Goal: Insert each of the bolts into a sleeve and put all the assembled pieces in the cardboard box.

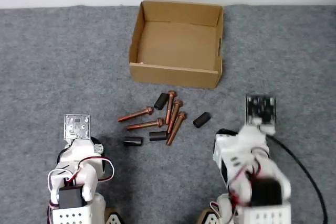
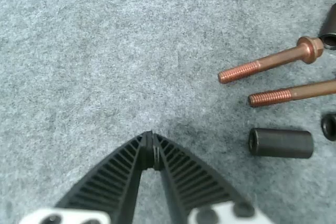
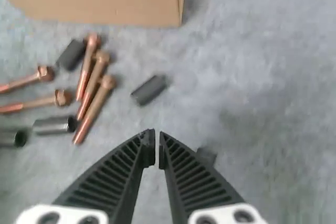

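Several copper bolts (image 1: pixel 157 119) lie loose on the grey mat in front of the empty cardboard box (image 1: pixel 137 40). Several short black sleeves lie among them: one (image 1: pixel 161 100) close to the box, one (image 1: pixel 202 119) off to the right, two (image 1: pixel 133 141) on the near side. My left gripper (image 2: pixel 152 145) is shut with nothing in it, low over bare mat to the left of the pile; a sleeve (image 2: pixel 281 142) and two bolts (image 2: pixel 273 64) lie nearby. My right gripper (image 3: pixel 156 142) is shut and holds nothing, near the lone sleeve (image 3: pixel 148 88).
Both arms' bases stand at the near edge, the left arm (image 1: pixel 79 171) and the right arm (image 1: pixel 252 171). A black cable (image 1: pixel 304 171) runs off to the right. Bare mat lies to both sides of the pile and box.
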Action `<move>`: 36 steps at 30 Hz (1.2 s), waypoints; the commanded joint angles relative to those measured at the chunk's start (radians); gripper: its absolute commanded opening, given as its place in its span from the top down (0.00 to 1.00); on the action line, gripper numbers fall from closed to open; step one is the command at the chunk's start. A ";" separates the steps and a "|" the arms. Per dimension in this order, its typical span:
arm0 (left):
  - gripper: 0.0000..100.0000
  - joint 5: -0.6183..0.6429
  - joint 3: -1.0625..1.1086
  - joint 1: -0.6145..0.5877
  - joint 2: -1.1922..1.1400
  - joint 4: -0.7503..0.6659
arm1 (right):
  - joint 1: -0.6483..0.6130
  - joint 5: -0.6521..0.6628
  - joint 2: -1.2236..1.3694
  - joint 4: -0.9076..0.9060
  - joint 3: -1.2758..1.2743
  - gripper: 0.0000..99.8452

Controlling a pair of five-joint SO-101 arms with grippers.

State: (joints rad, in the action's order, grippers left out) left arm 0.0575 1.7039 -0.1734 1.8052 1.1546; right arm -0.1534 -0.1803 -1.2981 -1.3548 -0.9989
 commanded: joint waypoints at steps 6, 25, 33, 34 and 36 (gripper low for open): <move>0.99 -0.006 -0.021 -0.003 0.009 0.003 | -0.053 -0.198 0.631 -0.031 0.400 0.99; 0.99 -0.006 -0.021 -0.003 0.009 0.003 | -0.147 -0.436 1.173 0.071 0.628 0.74; 0.99 -0.006 -0.021 -0.003 0.009 0.003 | -0.143 -0.436 1.302 0.231 0.628 0.77; 0.99 -0.006 -0.021 -0.003 0.009 0.003 | -0.145 -0.436 1.313 0.243 0.628 0.77; 0.99 -0.006 -0.021 -0.003 0.009 0.003 | -0.148 -0.436 1.336 0.268 0.628 0.77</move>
State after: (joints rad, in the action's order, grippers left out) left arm 0.0575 1.7039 -0.1734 1.8052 1.1546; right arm -0.2946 -0.6053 0.0292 -1.1262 -0.4189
